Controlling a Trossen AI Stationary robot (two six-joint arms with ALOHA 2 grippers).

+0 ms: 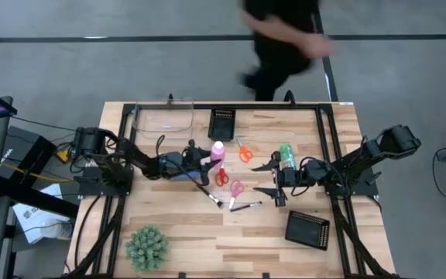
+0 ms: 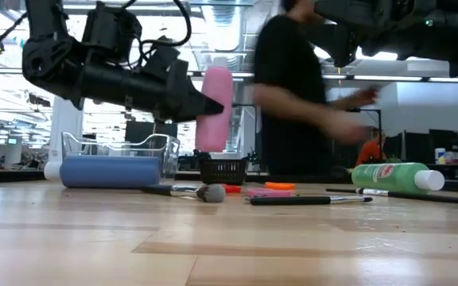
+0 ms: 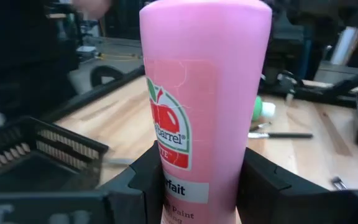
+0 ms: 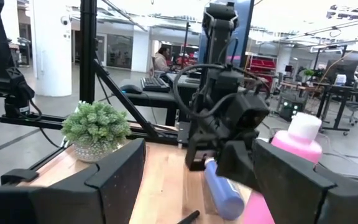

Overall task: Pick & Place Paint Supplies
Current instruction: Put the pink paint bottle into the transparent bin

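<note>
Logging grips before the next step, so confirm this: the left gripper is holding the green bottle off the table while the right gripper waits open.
Wrong on colour. The left gripper holds the pink bottle, as the left wrist view shows; the green bottle lies on the table in the low view. The right gripper does wait open.

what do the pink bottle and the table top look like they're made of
Pink bottle: probably plastic, smooth with a soft sheen and a printed paper-like label. Table top: wood, pale butcher-block planks with visible grain and seams, a matte finish.
</note>
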